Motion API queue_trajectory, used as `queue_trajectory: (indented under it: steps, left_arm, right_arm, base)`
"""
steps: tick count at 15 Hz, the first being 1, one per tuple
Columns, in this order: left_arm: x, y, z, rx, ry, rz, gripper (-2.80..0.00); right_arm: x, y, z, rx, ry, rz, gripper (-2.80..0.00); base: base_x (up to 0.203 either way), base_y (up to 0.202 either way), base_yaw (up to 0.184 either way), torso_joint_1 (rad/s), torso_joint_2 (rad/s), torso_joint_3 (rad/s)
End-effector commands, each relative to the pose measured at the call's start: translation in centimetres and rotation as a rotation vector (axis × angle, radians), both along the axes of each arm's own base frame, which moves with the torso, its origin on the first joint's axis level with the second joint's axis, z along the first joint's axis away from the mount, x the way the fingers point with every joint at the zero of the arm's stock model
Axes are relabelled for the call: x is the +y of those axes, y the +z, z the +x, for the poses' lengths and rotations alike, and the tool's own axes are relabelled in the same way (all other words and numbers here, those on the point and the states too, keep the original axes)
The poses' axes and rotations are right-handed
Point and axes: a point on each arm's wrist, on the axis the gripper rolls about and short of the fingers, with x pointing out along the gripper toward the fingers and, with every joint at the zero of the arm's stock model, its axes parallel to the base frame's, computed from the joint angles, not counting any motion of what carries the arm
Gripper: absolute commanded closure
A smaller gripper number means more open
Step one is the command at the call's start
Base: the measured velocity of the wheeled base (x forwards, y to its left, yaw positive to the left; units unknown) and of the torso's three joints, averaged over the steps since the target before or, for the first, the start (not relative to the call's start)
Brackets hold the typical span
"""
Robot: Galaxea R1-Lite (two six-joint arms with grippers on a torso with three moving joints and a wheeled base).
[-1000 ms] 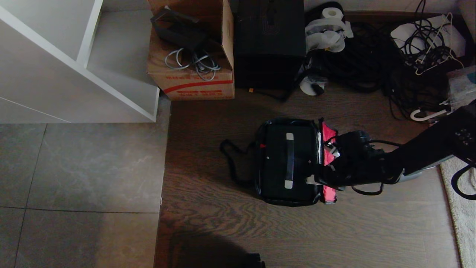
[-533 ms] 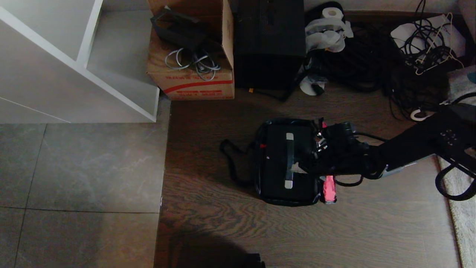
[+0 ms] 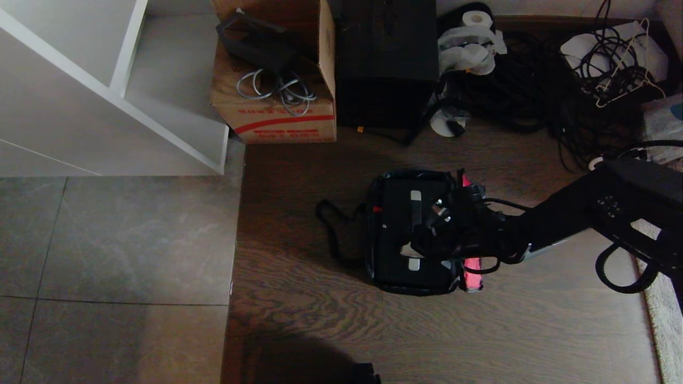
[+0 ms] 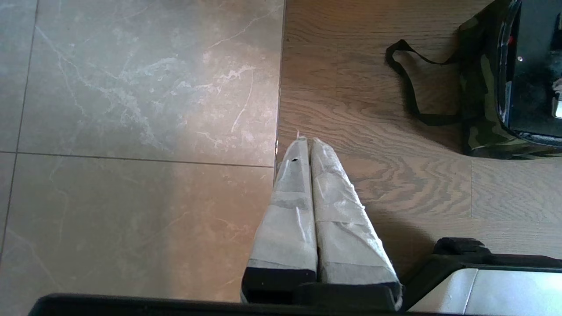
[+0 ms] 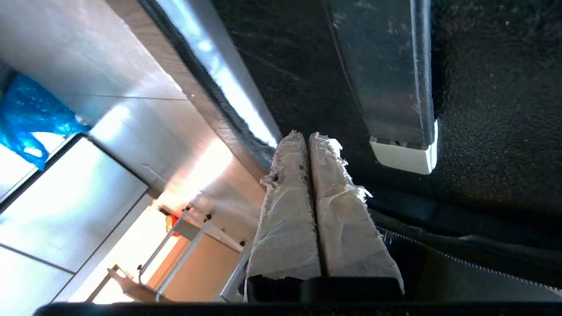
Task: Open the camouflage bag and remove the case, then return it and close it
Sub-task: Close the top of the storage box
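Observation:
The camouflage bag (image 3: 411,289) lies open on the wooden floor, and its red lid lining (image 3: 471,277) stands up along the right side. Inside it sits the black case (image 3: 392,224), whose top handle (image 3: 415,196) has silver ends. My right gripper (image 3: 410,249) is shut and empty. It hovers over the case beside the near silver end of the handle (image 5: 404,158), with the right gripper (image 5: 307,136) pointing at the bag's rim. The left gripper (image 4: 307,141) is shut and parked over the floor, away from the bag (image 4: 478,87).
The bag's black strap (image 3: 333,234) trails on the floor to its left. Behind it stand a cardboard box (image 3: 277,106), a tall black box (image 3: 387,58) and a heap of cables (image 3: 533,90). White shelving (image 3: 106,96) is at far left and a rug (image 3: 664,309) at right.
My right arm has swung left from the red lid lining to above the case, still shut. It now covers the near half of the handle. The bag, case and left arm have not moved.

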Motion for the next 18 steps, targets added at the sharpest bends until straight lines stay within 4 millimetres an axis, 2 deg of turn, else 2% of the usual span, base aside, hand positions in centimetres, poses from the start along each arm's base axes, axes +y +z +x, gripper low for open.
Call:
queue_trajectory:
  steps: [1,5,7,8,15,18]
  left_arm:
    - [0.0,0.0,0.0,0.001,0.000,0.000,0.00]
    - [0.0,0.0,0.0,0.000,0.000,0.000,0.00]
    - [0.0,0.0,0.0,0.001,0.000,0.000,0.00]
    - [0.0,0.0,0.0,0.000,0.000,0.000,0.00]
    - [0.0,0.0,0.0,0.001,0.000,0.000,0.00]
    - [0.0,0.0,0.0,0.000,0.000,0.000,0.00]
  right_arm:
    - [0.4,-0.8,0.2,-0.001,-0.021,-0.031,0.00]
    - [0.4,-2.3,0.4,-0.093,-0.019,-0.239,0.00]
    - [0.1,-2.7,0.1,-0.101,-0.011,-0.290,0.00]
    - [-0.5,-3.0,-0.1,-0.111,0.019,-0.333,0.00]
    - [-7.7,-1.7,1.4,-0.238,0.050,-0.524,0.00]
    - [-11.7,-1.1,2.4,-0.284,0.028,-0.602,0.00]
  base:
    - [0.000,0.000,0.000,0.000,0.00,0.000]
    - [0.000,0.000,0.000,0.000,0.00,0.000]
    - [0.000,0.000,0.000,0.000,0.00,0.000]
    - [0.000,0.000,0.000,0.000,0.00,0.000]
    - [0.000,0.000,0.000,0.000,0.00,0.000]
    - [0.000,0.000,0.000,0.000,0.00,0.000]
